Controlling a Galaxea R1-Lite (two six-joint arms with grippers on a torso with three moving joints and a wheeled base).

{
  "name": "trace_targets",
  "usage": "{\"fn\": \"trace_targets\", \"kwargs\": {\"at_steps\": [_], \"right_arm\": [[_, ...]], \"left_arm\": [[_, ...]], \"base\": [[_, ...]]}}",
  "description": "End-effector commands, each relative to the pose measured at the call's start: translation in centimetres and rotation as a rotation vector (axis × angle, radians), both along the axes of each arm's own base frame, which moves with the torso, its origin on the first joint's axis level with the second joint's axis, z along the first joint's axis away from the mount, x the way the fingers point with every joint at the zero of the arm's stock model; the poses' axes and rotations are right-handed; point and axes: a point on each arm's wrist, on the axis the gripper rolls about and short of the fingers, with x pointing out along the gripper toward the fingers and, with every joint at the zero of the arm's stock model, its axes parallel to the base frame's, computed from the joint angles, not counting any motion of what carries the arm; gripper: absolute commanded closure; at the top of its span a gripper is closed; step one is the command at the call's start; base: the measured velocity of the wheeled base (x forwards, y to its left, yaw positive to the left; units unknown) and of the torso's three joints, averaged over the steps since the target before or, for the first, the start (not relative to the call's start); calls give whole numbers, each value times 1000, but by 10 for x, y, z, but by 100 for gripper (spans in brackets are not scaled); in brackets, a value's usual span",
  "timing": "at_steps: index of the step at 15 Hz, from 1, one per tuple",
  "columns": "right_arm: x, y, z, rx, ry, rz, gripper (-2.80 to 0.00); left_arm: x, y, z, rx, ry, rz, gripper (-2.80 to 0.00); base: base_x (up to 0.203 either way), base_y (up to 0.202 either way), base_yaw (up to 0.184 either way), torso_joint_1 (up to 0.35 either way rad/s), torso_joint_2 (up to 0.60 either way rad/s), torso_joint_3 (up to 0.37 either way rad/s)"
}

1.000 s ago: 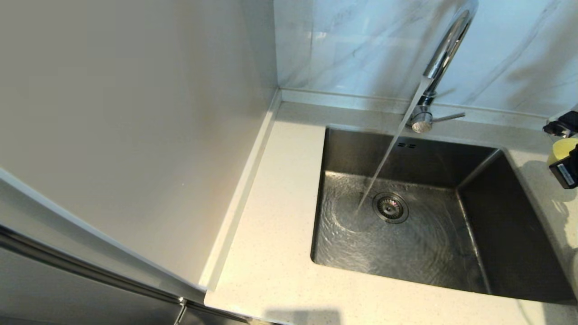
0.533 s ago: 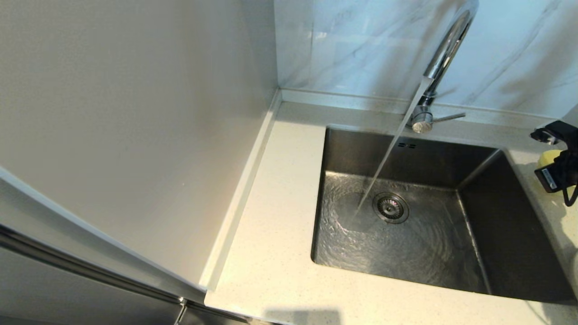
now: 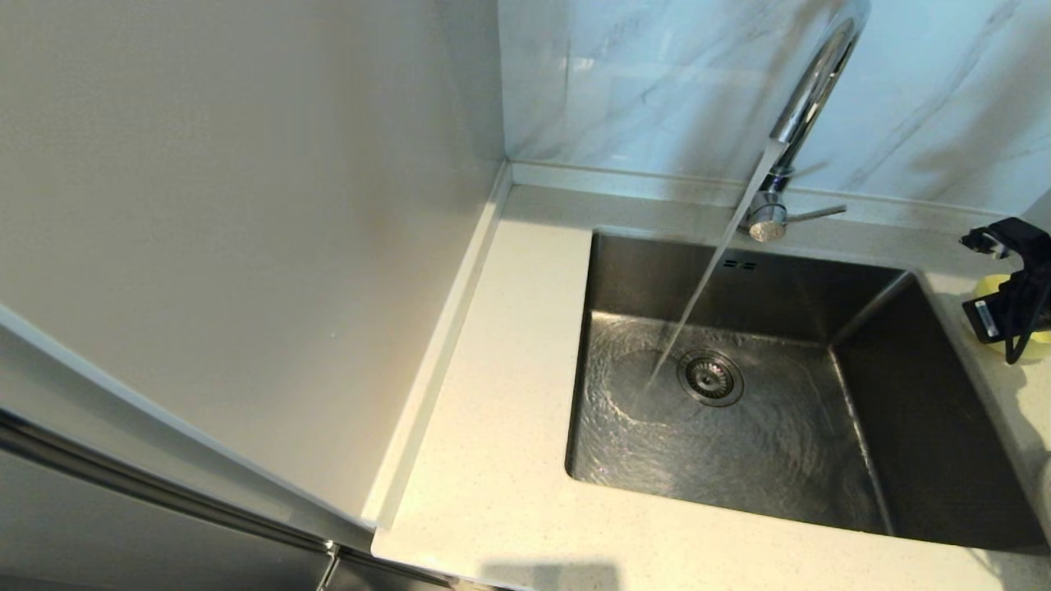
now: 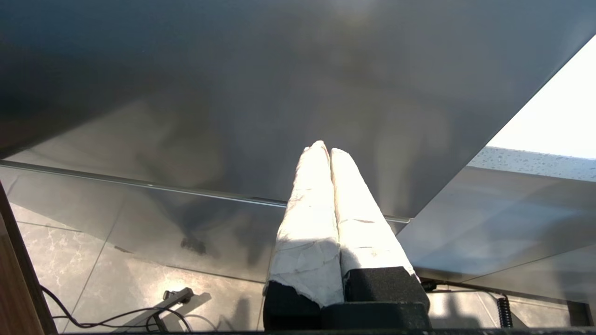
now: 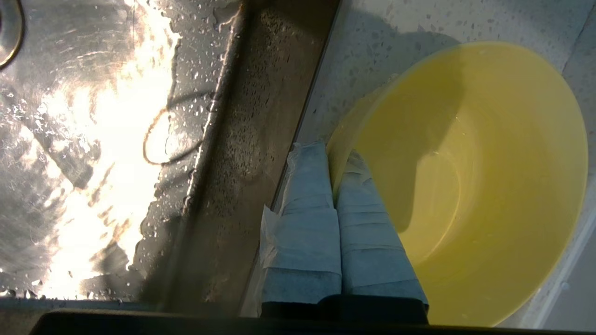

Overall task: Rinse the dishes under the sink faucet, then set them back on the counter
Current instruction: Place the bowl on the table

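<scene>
One bowl (image 5: pixel 475 186) pinched by right gripper (image 5: pixel 339 158) jaws on counter (image 3: pixel 493 460), left gripper (image 4: pixel 324 151) closed, empty.

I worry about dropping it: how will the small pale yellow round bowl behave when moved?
The small pale yellow round bowl probably stays stiff: pinched at its rim, it keeps its shape. Its glossy wall may be slippery. On the speckled counter, it looks unlikely to tip.

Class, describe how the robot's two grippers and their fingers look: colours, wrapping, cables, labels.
The left gripper has two long tapering fingers wrapped in white tape, set in black blocks. The right gripper has pale blue taped fingers on a black base. In the head view its black housing carries a white label and a looping black cable.
</scene>
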Motion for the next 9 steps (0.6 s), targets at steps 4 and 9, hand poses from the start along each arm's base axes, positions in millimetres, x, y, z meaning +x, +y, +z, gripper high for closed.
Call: {"fn": "trace_targets", "kwargs": {"at_steps": [4,9], "right_arm": [[6,-3,-4,23,-6,-20,0],[11,-5,2,36,-81,-57,-107]], "left_arm": [[0,0,0,0,0,1,0],[0,0,0,0,0,0,0]], "base": [[0,0,0,0,0,0],[0,0,0,0,0,0]]}}
